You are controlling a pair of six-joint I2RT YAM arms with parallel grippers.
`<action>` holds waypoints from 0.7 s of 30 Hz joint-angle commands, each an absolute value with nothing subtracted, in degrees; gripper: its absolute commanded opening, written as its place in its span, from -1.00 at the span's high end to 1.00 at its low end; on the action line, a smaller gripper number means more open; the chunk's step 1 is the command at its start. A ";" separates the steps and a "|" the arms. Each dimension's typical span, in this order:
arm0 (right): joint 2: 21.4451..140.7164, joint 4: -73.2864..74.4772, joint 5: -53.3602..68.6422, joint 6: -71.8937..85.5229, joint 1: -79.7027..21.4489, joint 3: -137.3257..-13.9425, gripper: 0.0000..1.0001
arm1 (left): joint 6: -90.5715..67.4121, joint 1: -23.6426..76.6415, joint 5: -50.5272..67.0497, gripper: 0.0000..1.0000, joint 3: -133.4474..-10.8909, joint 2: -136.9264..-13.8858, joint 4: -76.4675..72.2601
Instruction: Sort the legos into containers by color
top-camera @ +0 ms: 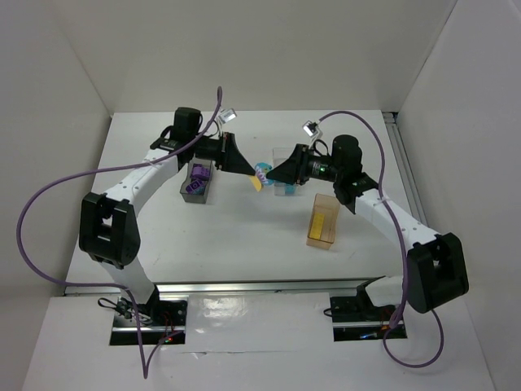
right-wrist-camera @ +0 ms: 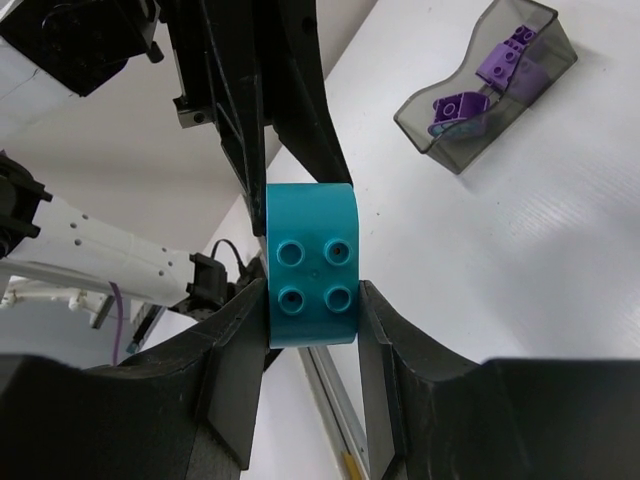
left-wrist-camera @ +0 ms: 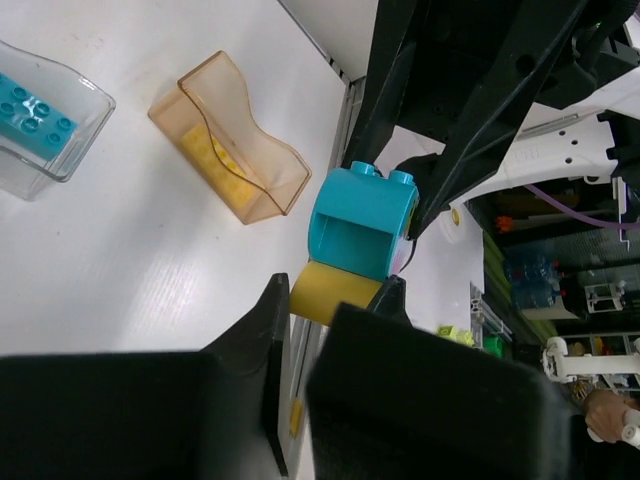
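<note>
A cyan brick (top-camera: 262, 170) and a yellow brick (top-camera: 256, 184) are stuck together and held in the air over the table's middle. My left gripper (top-camera: 249, 170) is shut on the yellow brick (left-wrist-camera: 333, 292), with the cyan brick (left-wrist-camera: 362, 220) just beyond it. My right gripper (top-camera: 273, 174) is shut on the cyan brick (right-wrist-camera: 311, 265), studs facing the camera. The dark grey bin (top-camera: 186, 189) holds purple bricks (right-wrist-camera: 500, 65). The clear bin (top-camera: 286, 192) holds a cyan brick (left-wrist-camera: 35, 112). The amber bin (top-camera: 323, 236) holds a yellow brick (left-wrist-camera: 225, 165).
The dark grey bin (right-wrist-camera: 440, 140) stands left of the held bricks, the clear bin (left-wrist-camera: 80, 140) just right of them under the right gripper, and the amber bin (left-wrist-camera: 270, 160) nearer on the right. White walls enclose the table on three sides.
</note>
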State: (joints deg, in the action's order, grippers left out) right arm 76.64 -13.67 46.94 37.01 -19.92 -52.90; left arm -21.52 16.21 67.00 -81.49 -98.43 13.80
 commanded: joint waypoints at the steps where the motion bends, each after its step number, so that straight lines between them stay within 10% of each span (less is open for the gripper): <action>1: 74.63 -13.80 44.56 36.83 -18.38 -52.82 0.89 | -19.95 16.87 71.37 1.00 -81.47 -97.82 12.30; 21: 73.56 -4.76 28.32 32.88 -16.70 -53.53 0.96 | -21.01 12.13 62.60 1.00 -79.89 -99.93 13.97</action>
